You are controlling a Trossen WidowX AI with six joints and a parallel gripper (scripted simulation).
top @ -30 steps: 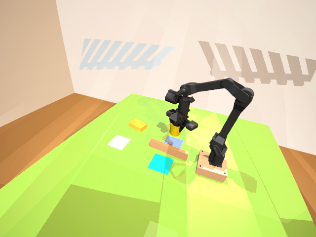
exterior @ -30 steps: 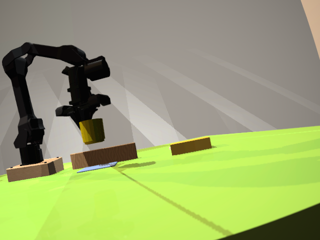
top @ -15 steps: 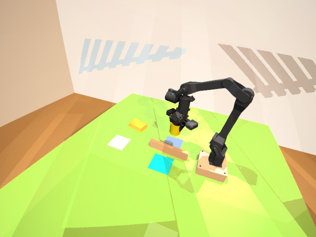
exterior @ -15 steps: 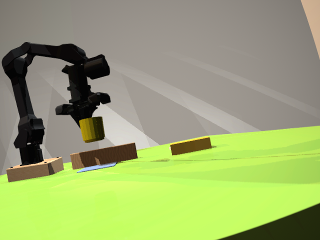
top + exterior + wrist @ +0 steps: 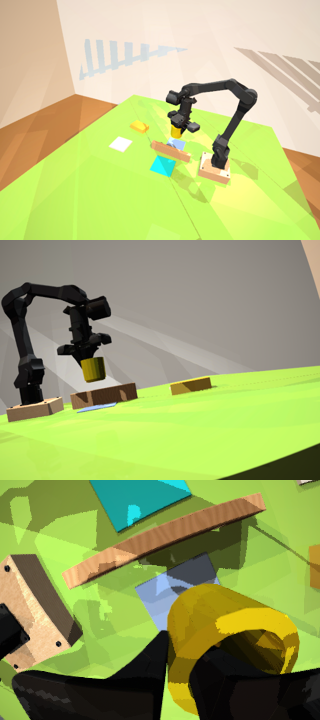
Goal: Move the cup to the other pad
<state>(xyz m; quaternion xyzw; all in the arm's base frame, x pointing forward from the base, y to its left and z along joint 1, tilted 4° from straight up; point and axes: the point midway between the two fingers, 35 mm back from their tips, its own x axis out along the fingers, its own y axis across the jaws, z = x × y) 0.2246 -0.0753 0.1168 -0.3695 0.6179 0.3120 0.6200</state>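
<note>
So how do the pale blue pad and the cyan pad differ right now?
The pale blue pad lies on the far side of the wooden bar, under the raised yellow cup that the gripper holds; the cyan pad lies on the near side with nothing above it. The blue pad is paler and partly hidden by the bar; the cyan one is brighter and fully visible. Both are flat squares on the green table.

Place: bare indoor room | Evidence: wooden floor [image 5: 38, 121], plain walls [image 5: 180, 31], green table [image 5: 103, 201]
</note>
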